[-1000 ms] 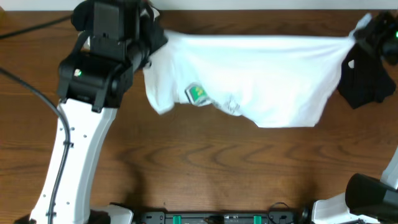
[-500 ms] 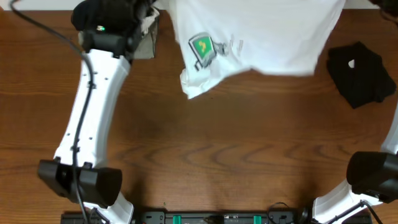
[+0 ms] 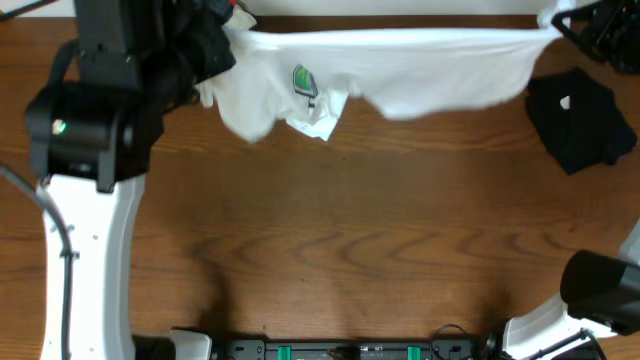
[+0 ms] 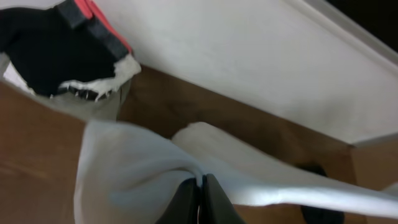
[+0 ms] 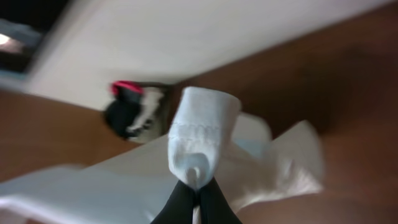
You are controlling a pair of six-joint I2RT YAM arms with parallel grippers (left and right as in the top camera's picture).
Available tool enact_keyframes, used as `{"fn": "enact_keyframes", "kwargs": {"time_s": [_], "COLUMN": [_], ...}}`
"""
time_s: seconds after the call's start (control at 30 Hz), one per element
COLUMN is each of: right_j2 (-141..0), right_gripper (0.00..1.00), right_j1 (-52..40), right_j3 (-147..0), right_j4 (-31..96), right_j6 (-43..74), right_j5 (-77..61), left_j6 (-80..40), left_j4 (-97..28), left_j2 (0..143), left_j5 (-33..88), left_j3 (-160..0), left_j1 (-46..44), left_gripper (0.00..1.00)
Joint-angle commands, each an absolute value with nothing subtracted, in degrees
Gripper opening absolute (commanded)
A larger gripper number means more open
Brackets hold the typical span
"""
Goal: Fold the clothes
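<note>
A white T-shirt point(image 3: 420, 70) with a small green mark point(image 3: 303, 80) is stretched in a band along the back of the table, off the wood. Its left end bunches and hangs down. My left gripper point(image 4: 200, 190) is shut on a fold of the white cloth point(image 4: 124, 174); in the overhead view it sits at the shirt's left end point(image 3: 225, 35), partly hidden by the arm. My right gripper point(image 5: 198, 186) is shut on a hemmed edge of the shirt point(image 5: 202, 130), at the shirt's right end point(image 3: 562, 20) in the overhead view.
A black garment point(image 3: 580, 120) lies on the table at the right. A pile of dark, white and red clothes point(image 4: 62, 50) sits at the back left by the white wall, also in the right wrist view point(image 5: 134, 115). The left arm point(image 3: 90, 130) looms over the left side.
The shirt went from hanging spread, to swung toward the back, to a taut narrow band now. The left arm swung back over the left side, and both grips held.
</note>
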State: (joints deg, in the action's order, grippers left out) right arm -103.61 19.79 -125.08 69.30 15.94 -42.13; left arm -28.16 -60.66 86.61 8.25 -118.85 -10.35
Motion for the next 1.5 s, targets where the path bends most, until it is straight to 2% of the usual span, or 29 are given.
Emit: {"fn": "enact_keyframes", "kwargs": {"time_s": [0.0,0.17,0.37,0.53,0.7,0.93,1.07,1.17,1.33,1.47], "right_j2": [-96.42,-87.33,-80.97,-81.76,-87.07,-97.43,-100.95,-100.79,-98.43,-94.59], "right_gripper": [0.01,0.02,0.02,0.02,0.01,0.02,0.02,0.02,0.02,0.02], "right_j1": [18.65,16.47,16.19,16.21,16.21,16.21,16.21,16.23,17.58,18.35], "right_j3": [-125.73,-125.73,-125.73,-125.71,-125.71,-125.73,-125.73,-126.26,-132.97,-138.19], "right_j4": [72.36,77.84,83.83,84.07,79.37,63.86,54.5,51.75,55.77,65.82], "right_j6": [13.3,15.84,18.02,18.87,19.94,24.29,27.38,27.86,25.63,22.81], "right_j5": [-26.83,-17.34,-17.32,-17.34,-17.61,-26.72,-32.56,-33.45,-33.87,-30.52], "left_j6": [-27.68,-33.67,-40.8,-41.21,-39.83,-32.47,-28.23,-28.05,-27.33,-26.65], "left_j4": [-63.44,-69.52,-76.23,-75.33,-67.88,-44.1,-31.9,-28.93,-33.3,-44.31], "left_j2": [80.47,72.93,68.75,71.05,78.76,92.14,95.77,94.74,88.86,81.71], "left_j5": [8.82,8.82,8.8,7.94,3.31,2.74,2.72,2.72,2.76,3.6], "left_j3": [-119.66,-119.66,-119.66,-119.66,-119.66,-119.66,-119.66,-120.14,-124.05,-124.7], "left_j1": [-10.85,-14.98,-17.98,-17.98,-17.91,-15.68,-14.48,-13.87,-12.91,-12.93], "left_gripper": [0.06,0.06,0.06,0.06,0.06,0.06,0.06,0.06,0.06,0.06]}}
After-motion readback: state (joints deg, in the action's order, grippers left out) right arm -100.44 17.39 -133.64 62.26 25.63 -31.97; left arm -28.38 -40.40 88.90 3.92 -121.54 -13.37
